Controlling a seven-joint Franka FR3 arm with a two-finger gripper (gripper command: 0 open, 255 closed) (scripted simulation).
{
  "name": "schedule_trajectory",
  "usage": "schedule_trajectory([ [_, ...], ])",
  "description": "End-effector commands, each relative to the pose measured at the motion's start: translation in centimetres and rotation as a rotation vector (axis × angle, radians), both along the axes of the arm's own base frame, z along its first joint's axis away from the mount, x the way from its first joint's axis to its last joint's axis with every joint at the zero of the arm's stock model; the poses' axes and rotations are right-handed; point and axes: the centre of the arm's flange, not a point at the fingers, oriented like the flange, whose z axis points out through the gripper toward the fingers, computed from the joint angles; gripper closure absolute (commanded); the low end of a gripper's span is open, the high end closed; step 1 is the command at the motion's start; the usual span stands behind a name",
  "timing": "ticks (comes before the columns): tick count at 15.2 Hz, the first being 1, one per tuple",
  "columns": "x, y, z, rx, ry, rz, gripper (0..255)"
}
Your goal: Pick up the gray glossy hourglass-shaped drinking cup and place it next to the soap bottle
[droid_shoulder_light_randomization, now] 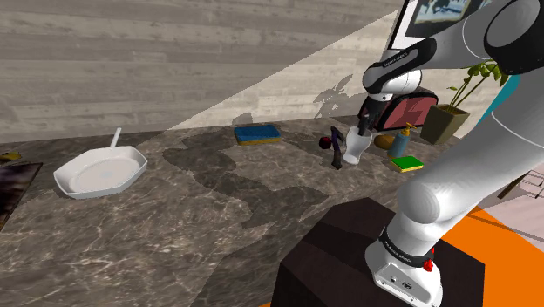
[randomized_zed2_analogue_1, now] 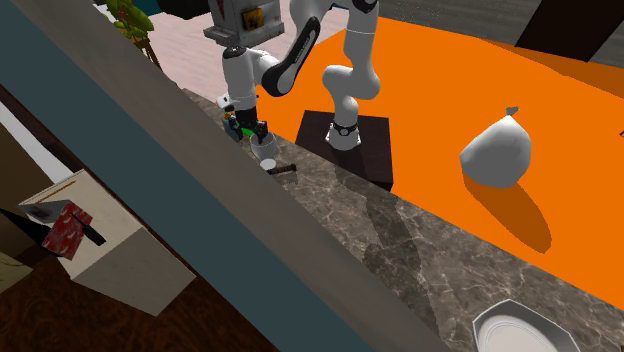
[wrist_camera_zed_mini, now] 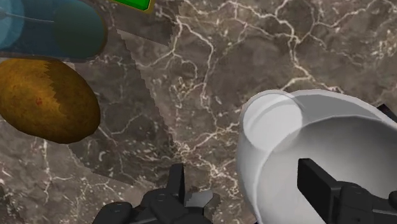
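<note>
My jaws stand wide, straddling the wall of the pale grey glossy cup (wrist_camera_zed_mini: pixel 331 133): one finger (wrist_camera_zed_mini: pixel 318 181) reaches down inside its mouth while the other hangs outside with a gap to the wall, so nothing is clasped. The cup stands upright on the dark marble table (droid_shoulder_light_randomization: pixel 218 201), near the blue soap bottle (droid_shoulder_light_randomization: pixel 405 139), with a brown oval thing (wrist_camera_zed_mini: pixel 44 98) lying between cup and bottle. A green sponge (droid_shoulder_light_randomization: pixel 405 163) lies just beside the bottle.
</note>
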Motion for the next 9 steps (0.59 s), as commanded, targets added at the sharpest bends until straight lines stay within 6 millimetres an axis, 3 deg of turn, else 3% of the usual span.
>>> schedule_trajectory([
  [1,0.0,0.0,0.0,0.000,0.000,0.000,0],
  [3,0.0,0.0,0.0,0.000,0.000,0.000,0],
  [7,0.0,0.3,5.0,0.000,0.000,0.000,0],
  [9,0.0,0.3,5.0,0.000,0.000,0.000,0],
])
